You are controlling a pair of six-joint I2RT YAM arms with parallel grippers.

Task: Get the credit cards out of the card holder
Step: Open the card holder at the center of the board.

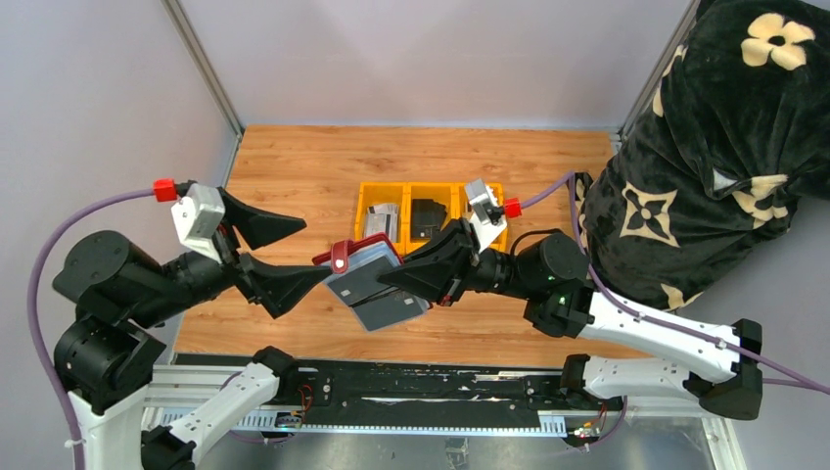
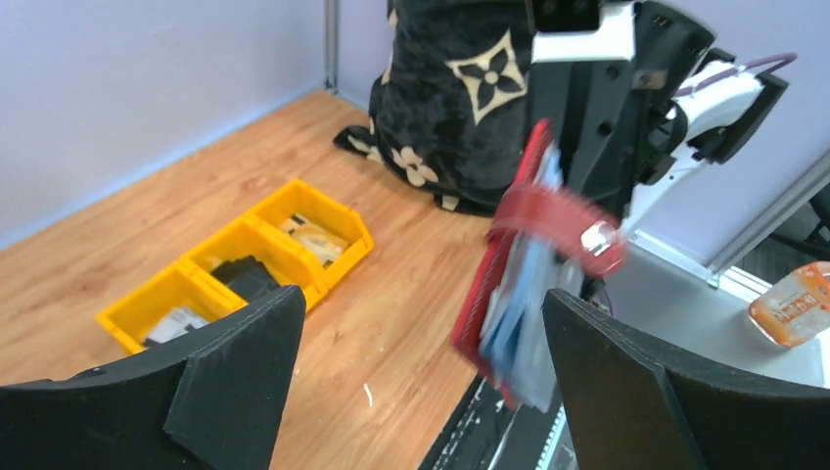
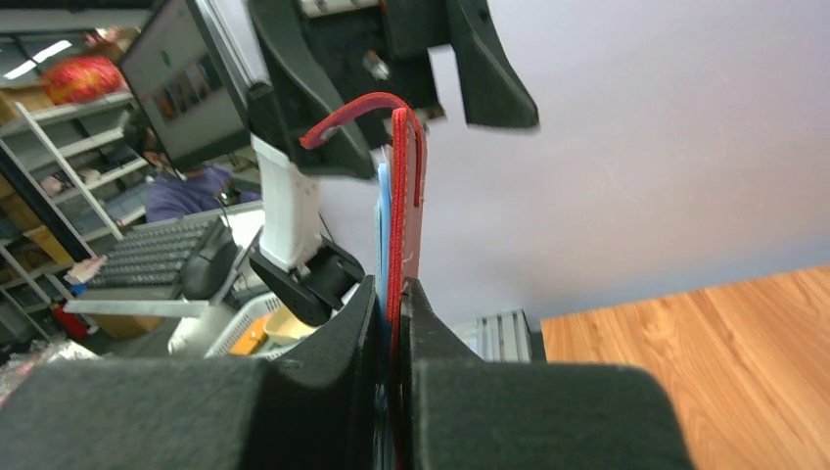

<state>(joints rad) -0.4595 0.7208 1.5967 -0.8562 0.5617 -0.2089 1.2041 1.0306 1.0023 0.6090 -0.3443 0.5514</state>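
Observation:
The maroon card holder (image 1: 364, 257) hangs in mid-air over the table's front, and my right gripper (image 1: 393, 278) is shut on its right end. Its strap tab (image 1: 341, 258) points left. Grey-blue credit cards (image 1: 388, 309) fan out of its lower side. My left gripper (image 1: 315, 253) stands open at the holder's left end, holding nothing. In the left wrist view the holder (image 2: 497, 284) and cards (image 2: 533, 338) sit just ahead of my left gripper (image 2: 423, 299), close to one of its fingers. In the right wrist view my right gripper (image 3: 391, 289) pinches the holder (image 3: 407, 196) edge-on.
A row of yellow bins (image 1: 380, 190) with dark and pale items stands at the table's middle back. A black cloth bag with cream flowers (image 1: 724, 147) fills the right side. The metal rail (image 1: 411, 397) runs along the table's near edge.

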